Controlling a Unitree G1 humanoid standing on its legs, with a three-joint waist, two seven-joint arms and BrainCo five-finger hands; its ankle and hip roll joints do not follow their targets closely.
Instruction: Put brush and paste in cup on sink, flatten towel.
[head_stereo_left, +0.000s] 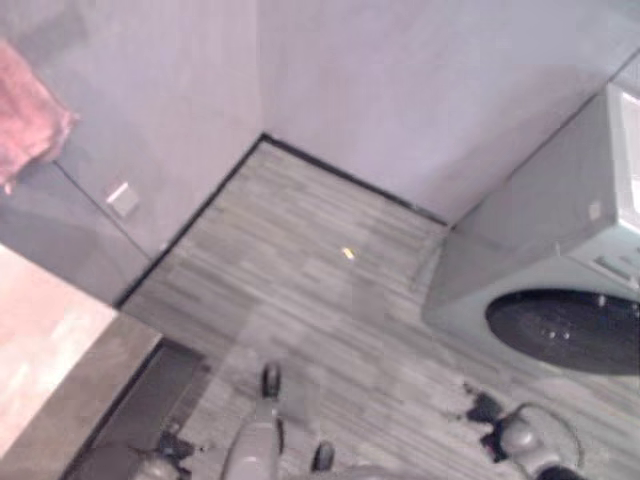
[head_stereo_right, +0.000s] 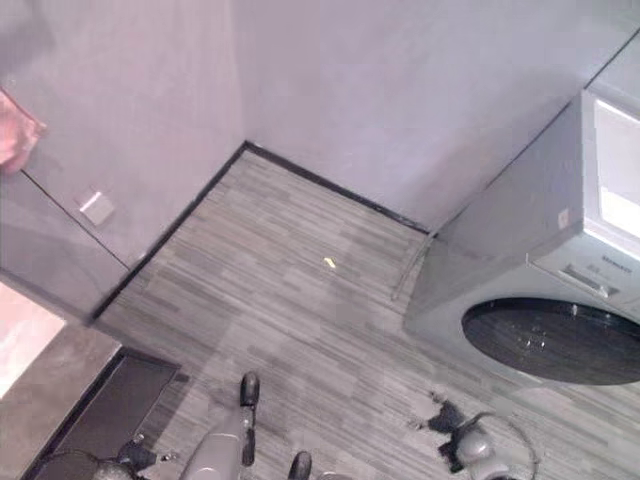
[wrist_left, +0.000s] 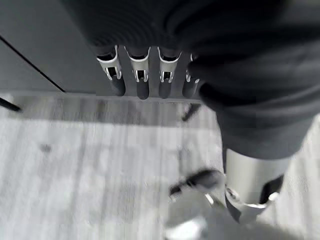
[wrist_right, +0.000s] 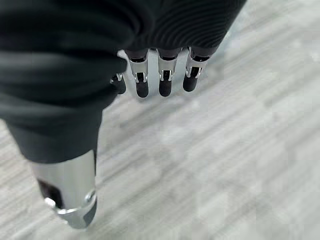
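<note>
A pink towel (head_stereo_left: 30, 115) hangs bunched against the grey wall at the far left. In the left wrist view my left hand (wrist_left: 142, 75) hangs over the striped grey floor with its fingers straight and nothing in it. The right wrist view shows my right hand (wrist_right: 165, 75) the same way, fingers straight and empty above the floor. A pale countertop (head_stereo_left: 40, 350) comes in at the lower left, with a dark cabinet front under it.
A grey front-loading washing machine (head_stereo_left: 560, 290) with a dark round door stands at the right. Two grey walls meet in a corner with a black skirting line (head_stereo_left: 300, 155). A small yellow scrap (head_stereo_left: 347, 254) lies on the floor. A white plate (head_stereo_left: 122, 198) sits low on the left wall.
</note>
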